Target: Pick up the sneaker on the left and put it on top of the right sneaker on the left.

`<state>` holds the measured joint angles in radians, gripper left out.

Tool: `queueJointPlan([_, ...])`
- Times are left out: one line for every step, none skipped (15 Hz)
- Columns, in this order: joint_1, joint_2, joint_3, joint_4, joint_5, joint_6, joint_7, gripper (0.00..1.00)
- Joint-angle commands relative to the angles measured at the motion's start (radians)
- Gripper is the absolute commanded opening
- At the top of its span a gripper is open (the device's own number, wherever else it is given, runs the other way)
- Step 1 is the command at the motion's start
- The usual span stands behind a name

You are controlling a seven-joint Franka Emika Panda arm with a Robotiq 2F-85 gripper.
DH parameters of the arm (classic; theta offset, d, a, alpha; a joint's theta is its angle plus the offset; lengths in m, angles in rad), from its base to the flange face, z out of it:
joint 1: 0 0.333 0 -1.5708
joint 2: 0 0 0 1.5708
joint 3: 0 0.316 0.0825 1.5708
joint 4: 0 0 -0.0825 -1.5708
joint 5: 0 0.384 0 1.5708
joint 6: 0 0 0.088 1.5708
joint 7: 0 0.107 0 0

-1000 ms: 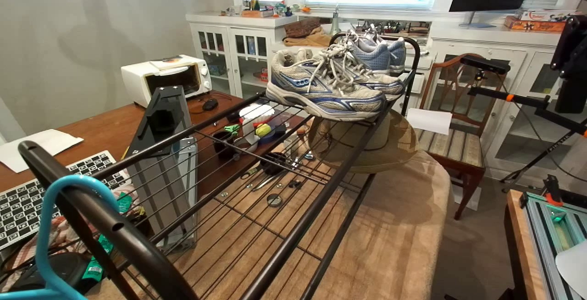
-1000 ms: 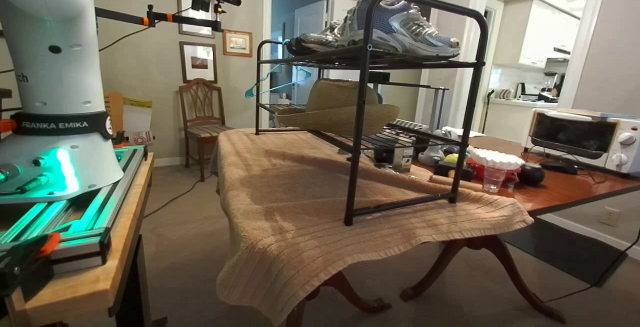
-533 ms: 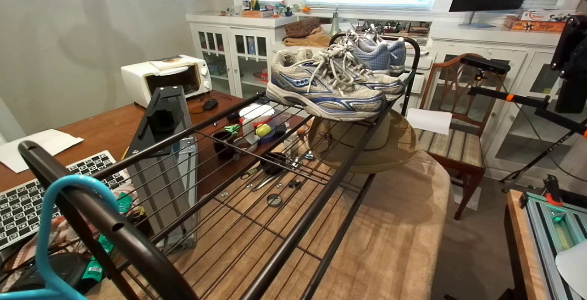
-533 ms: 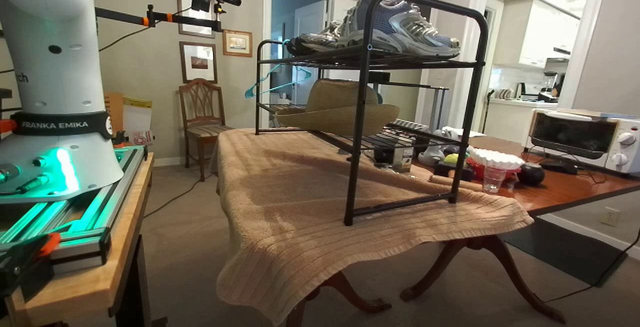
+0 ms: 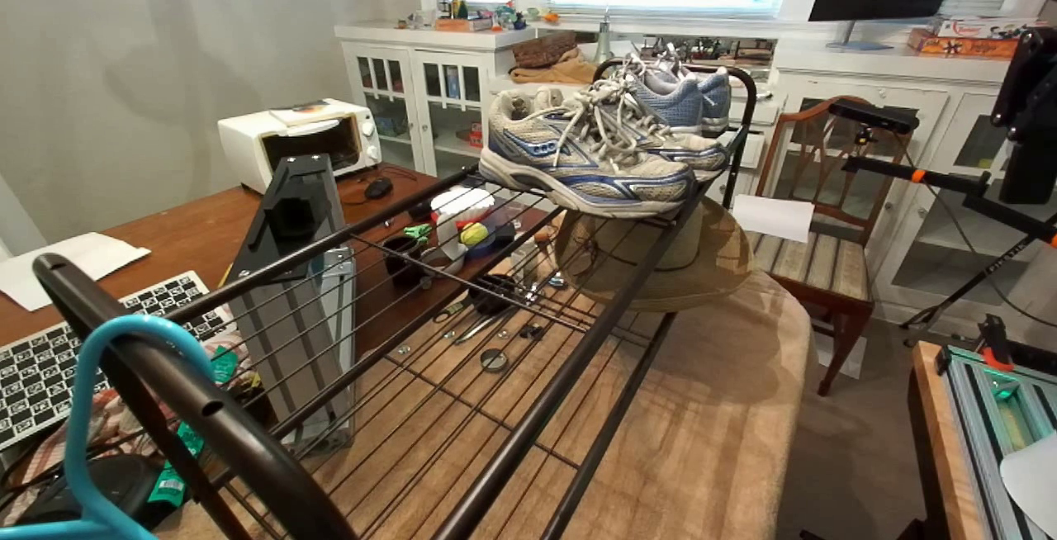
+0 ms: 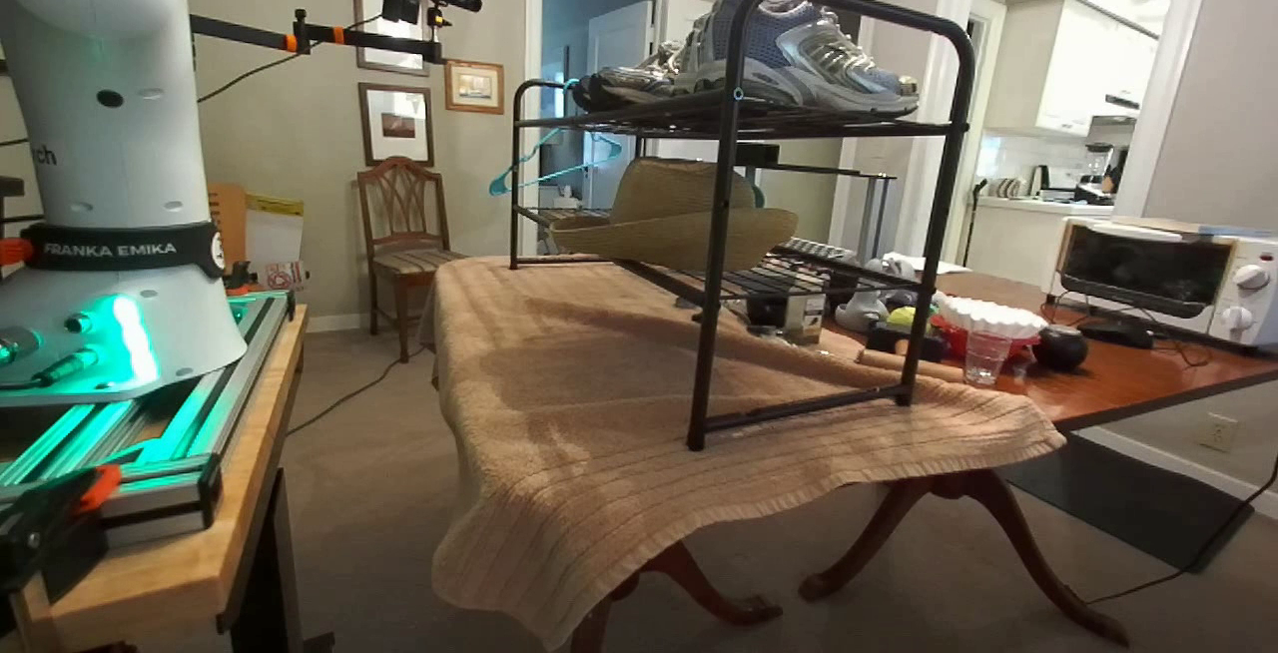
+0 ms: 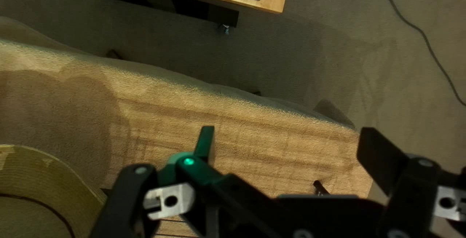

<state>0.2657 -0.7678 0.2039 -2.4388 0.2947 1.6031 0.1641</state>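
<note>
In an exterior view, a worn white sneaker with blue trim point(image 5: 578, 168) sits on the top shelf of the dark wire rack point(image 5: 528, 433), nearest that camera. A matching sneaker point(image 5: 681, 145) stands close behind it, partly hidden. Two light-blue sneakers point(image 5: 670, 102) are at the far end of the shelf. In an exterior view, a grey-blue sneaker point(image 6: 839, 64) is at the near end, with more shoes behind it. My gripper point(image 7: 285, 139) shows in the wrist view and in an exterior view. It is open and empty, high above the towel-covered table's edge. No sneaker shows in the wrist view.
A straw hat point(image 5: 661, 259) lies on the lower shelf; it also shows in the wrist view point(image 7: 32, 194). A blue hanger point(image 5: 78, 408) hangs at the rack's end. A tan towel point(image 6: 559, 413) covers the table. A toaster oven point(image 6: 1148, 274) stands beyond.
</note>
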Motion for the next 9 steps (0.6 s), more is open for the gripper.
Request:
queueJointPlan([-0.024,-0.002,0.016,0.003,0.010,-0.006,-0.012,1.00])
queueJointPlan([-0.024,-0.002,0.016,0.003,0.010,-0.006,-0.012,1.00])
queueJointPlan([-0.024,-0.002,0.016,0.003,0.010,-0.006,-0.012,1.00])
queueJointPlan([-0.024,-0.002,0.016,0.003,0.010,-0.006,-0.012,1.00])
queueJointPlan([-0.024,-0.002,0.016,0.003,0.010,-0.006,-0.012,1.00])
queueJointPlan([-0.024,-0.002,0.016,0.003,0.010,-0.006,-0.012,1.00])
queueJointPlan([-0.024,-0.002,0.016,0.003,0.010,-0.006,-0.012,1.00])
queueJointPlan([-0.024,-0.002,0.016,0.003,0.010,-0.006,-0.012,1.00])
queueJointPlan([-0.016,-0.005,0.018,0.007,0.002,-0.011,-0.031,1.00])
